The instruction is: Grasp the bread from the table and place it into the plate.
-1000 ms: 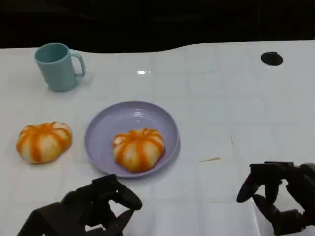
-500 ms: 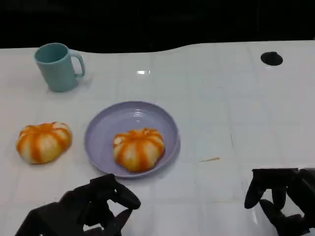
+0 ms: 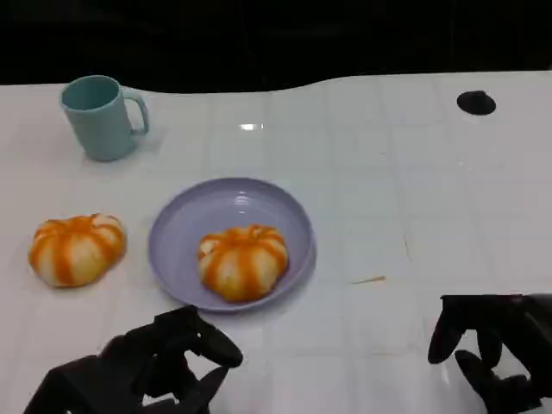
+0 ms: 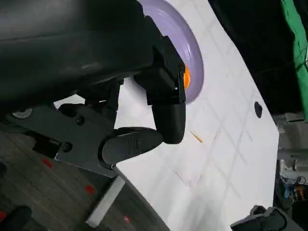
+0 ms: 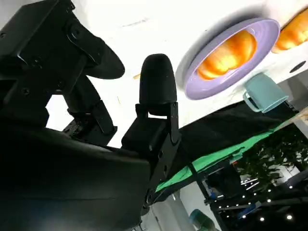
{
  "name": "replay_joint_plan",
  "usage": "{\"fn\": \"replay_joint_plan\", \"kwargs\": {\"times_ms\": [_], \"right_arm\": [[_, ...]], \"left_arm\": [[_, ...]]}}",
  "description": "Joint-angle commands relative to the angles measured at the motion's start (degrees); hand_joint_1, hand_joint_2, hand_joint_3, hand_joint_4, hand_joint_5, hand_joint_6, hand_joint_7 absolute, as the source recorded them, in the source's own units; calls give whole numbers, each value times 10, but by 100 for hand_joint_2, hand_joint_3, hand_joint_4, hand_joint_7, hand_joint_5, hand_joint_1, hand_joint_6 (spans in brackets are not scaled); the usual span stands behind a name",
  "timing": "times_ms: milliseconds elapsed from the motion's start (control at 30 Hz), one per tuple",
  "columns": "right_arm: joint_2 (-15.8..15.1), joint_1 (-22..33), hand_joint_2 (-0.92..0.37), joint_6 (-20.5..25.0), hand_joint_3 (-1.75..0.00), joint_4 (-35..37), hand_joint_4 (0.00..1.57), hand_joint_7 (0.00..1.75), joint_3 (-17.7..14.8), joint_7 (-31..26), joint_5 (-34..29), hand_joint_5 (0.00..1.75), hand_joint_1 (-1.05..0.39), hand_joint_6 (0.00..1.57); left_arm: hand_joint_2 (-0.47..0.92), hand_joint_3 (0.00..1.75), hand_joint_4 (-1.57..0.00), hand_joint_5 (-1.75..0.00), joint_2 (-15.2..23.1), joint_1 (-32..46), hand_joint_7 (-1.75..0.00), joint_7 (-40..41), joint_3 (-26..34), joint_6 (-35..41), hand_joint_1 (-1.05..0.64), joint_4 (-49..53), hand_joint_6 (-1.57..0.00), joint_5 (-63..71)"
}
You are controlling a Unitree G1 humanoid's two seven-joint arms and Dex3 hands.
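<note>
Presently: one bread plated, one outstanding, both hands empty

Located the loose bread at the left of the head frame, flat on the white tabletop. Placed it just beside the left rim of the lilac plate, apart from it and not touching. Judged it the task's remaining item, as not yet in the plate.

Located the plated bread in the lower right part of the plate, near the rim, dome side up. Noted bare plate floor toward the upper left, likely room enough for the other piece.

Found the left hand at the lower left of the frame, below the plate and clear of it. Recorded its fingers loosely curved, tips together, grasping nothing. Judged it the better placed of the two for the loose bread, being on the same side of the frame. Expect a reach up and to the left, clear of the plate rim.

Found the right hand at the lower right, well apart from both pieces. Recorded its fingers likewise hooked, with nothing between them. Judged it parked out of the way.

Logged a teal mug at the upper left, upright, handle to the right, well above the loose bread and no obstruction. Logged a small tan sliver right of the plate and a black round mark at the upper right, neither in any likely path.
</note>
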Motion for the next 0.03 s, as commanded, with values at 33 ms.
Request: {"fn": "replay_joint_plan", "kwargs": {"times_ms": [33], "right_arm": [[-4,-2,-15,6,-147,-9,94,128,-1,-3,2,175,1,91]], "left_arm": [[81,64,-65,-175,7,2,-126,-4,4,-9,-25,2,-63,-4]]}}
